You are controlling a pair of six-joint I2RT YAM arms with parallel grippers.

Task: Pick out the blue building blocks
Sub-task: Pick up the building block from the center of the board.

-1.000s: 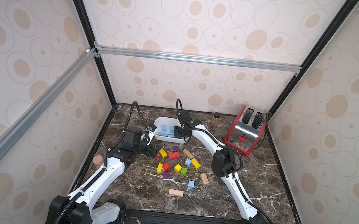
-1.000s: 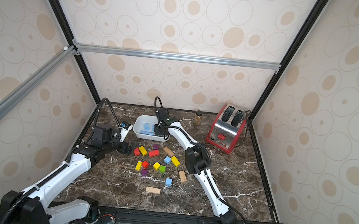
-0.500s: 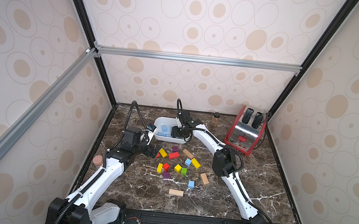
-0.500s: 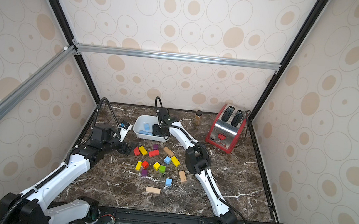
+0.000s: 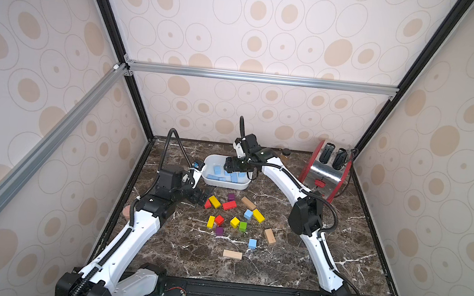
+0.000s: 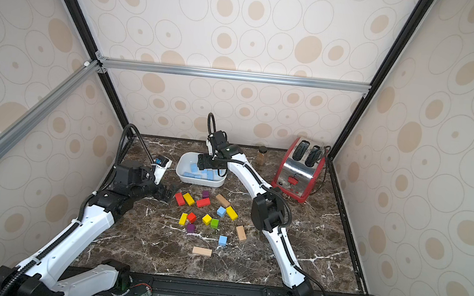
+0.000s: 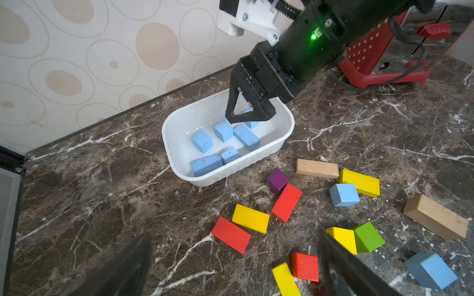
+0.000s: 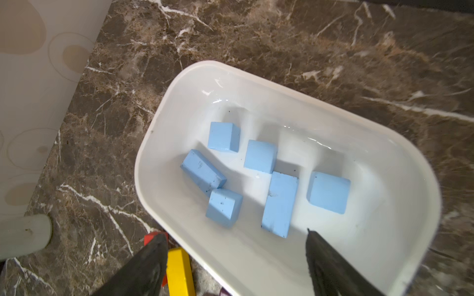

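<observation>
— What sort of place is it?

— A robotics lab cell dressed up as a kitchen corner. Cream wallpaper panels printed with beige ovals (image 5: 273, 23) sit in a frame of black posts (image 5: 109, 21) and a silver aluminium crossbar (image 5: 261, 77).

— And the kitchen part?

— A dark brown marble-patterned worktop (image 5: 277, 267). At the back stand a red and steel two-slot toaster (image 5: 327, 171) and a small glass jar with brown contents and a dark lid (image 6: 262, 156).

— The lab part?

— The white-and-black left robot arm (image 5: 137, 228) and right robot arm (image 5: 318, 244) rise from a black base rail (image 5: 244, 290). Light sky-blue building blocks (image 8: 260, 156) lie in a white plastic tub (image 8: 154, 143).
</observation>
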